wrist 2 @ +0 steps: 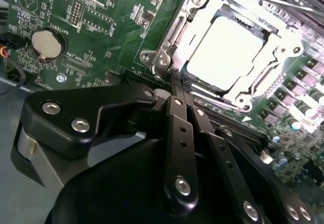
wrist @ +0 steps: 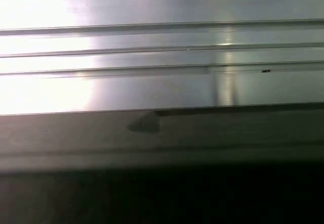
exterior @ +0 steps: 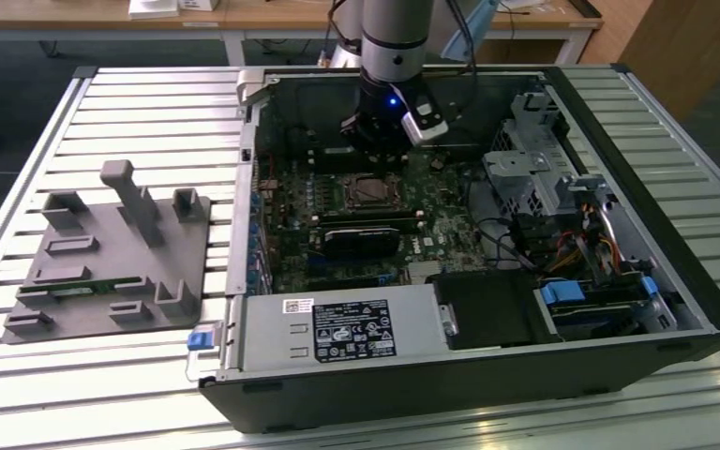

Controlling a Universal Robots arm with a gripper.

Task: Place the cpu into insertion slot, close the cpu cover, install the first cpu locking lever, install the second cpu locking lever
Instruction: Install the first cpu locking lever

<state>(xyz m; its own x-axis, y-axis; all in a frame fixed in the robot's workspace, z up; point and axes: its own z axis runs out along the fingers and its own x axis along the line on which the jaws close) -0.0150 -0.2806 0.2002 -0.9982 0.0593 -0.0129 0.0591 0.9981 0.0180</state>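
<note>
An open computer case (exterior: 486,281) lies on a slatted metal table (exterior: 147,103), with its green motherboard (exterior: 335,216) facing up. The arm reaches down into the case near its far edge, and the gripper (exterior: 379,141) hangs just above the board, just beyond the insertion slot (exterior: 369,192).

In the second wrist view the gripper (wrist 2: 178,85) has its black fingers (wrist 2: 177,118) pressed together with nothing between them, their tips close to one corner of the insertion slot (wrist 2: 167,57). The cpu (wrist 2: 225,47) sits flat in the slot, its bright metal top showing through the window of the cpu cover (wrist 2: 276,42), which lies down over it. A round coin battery (wrist 2: 48,44) sits on the board well apart from the slot.

On the table, beside the case at the exterior view's left, rests a grey fixture tray (exterior: 110,258) with upright posts.
</note>
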